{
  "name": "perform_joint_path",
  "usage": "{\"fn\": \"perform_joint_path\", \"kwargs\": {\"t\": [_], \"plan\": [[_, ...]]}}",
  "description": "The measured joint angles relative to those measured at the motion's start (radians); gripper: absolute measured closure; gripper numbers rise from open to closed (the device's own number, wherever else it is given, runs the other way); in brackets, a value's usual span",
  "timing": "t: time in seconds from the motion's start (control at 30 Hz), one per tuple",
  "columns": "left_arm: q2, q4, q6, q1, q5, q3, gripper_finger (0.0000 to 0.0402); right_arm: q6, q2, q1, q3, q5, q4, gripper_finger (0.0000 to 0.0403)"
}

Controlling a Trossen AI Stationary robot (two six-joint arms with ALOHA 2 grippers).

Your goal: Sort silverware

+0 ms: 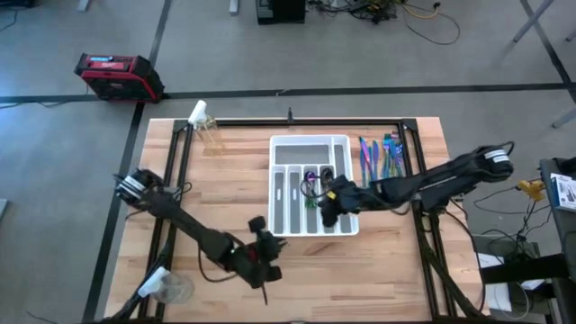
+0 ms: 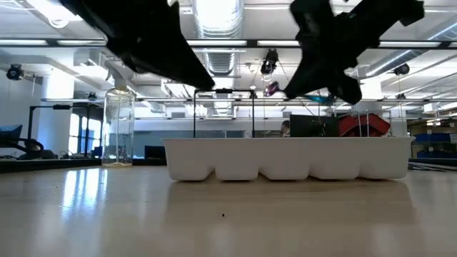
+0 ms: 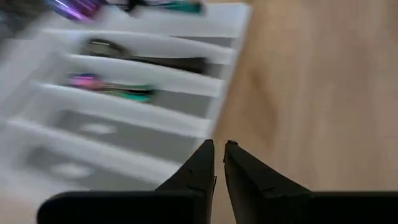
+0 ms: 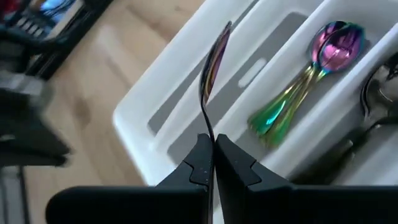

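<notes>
The white compartmented tray [image 1: 290, 193] lies mid-table. Two iridescent spoons [image 4: 298, 87] lie in one compartment and a dark piece [image 4: 373, 118] in the compartment beside it. More silverware [image 1: 382, 155] lies loose on the wood to the right of the tray. My right gripper [image 4: 212, 146] hangs over the tray's near right part, shut on a slim iridescent spoon [image 4: 214, 59] that shows edge-on. My left gripper [image 3: 219, 163] hovers shut and empty off the tray's near left corner [image 1: 261, 261]. My right gripper pinches the spoon's thin handle end [image 4: 207, 127] between its two fingertips. The spoon runs on past the fingers in line with them, its head [image 2: 271, 89] lifted clear above the tray [image 2: 285, 157].
A clear spray bottle [image 1: 205, 126] stands at the table's far left. Another clear spray bottle sits at the near left corner. Bare wood lies in front of the tray and along the near right [image 1: 378, 279].
</notes>
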State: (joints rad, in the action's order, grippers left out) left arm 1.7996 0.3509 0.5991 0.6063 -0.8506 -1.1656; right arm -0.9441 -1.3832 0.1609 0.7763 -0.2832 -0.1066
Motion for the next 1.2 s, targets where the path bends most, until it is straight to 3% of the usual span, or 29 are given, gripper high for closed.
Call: {"fn": "perform_joint_path", "kwargs": {"t": [0.1, 0.17, 0.37, 0.57, 0.7, 1.0, 1.2], "plan": [[-0.002, 0.200, 0.134, 0.030, -0.122, -0.068, 0.0377, -0.031, -0.090, -0.010, 0.036, -0.068, 0.002, 0.0402], [-0.002, 0.243, 0.199, 0.045, -0.170, -0.079, 0.0377, -0.071, -0.150, -0.017, 0.061, -0.099, 0.000, 0.0402], [0.000, 0.157, 0.226, 0.064, -0.185, -0.032, 0.0377, -0.106, -0.271, -0.053, 0.160, -0.109, -0.047, 0.0402], [0.008, 0.001, 0.243, 0.076, -0.176, 0.061, 0.0377, -0.119, -0.368, -0.111, 0.348, -0.146, -0.412, 0.0403], [0.010, -0.049, 0.257, 0.090, -0.184, 0.095, 0.0377, -0.158, -0.416, -0.121, 0.442, -0.148, -0.559, 0.0403], [0.019, -0.081, 0.267, 0.102, -0.193, 0.104, 0.0377, -0.181, -0.478, -0.120, 0.494, -0.131, -0.619, 0.0403], [0.019, -0.089, 0.279, 0.115, -0.188, 0.109, 0.0377, -0.069, -0.452, -0.111, 0.492, -0.129, -0.645, 0.0403]]}}
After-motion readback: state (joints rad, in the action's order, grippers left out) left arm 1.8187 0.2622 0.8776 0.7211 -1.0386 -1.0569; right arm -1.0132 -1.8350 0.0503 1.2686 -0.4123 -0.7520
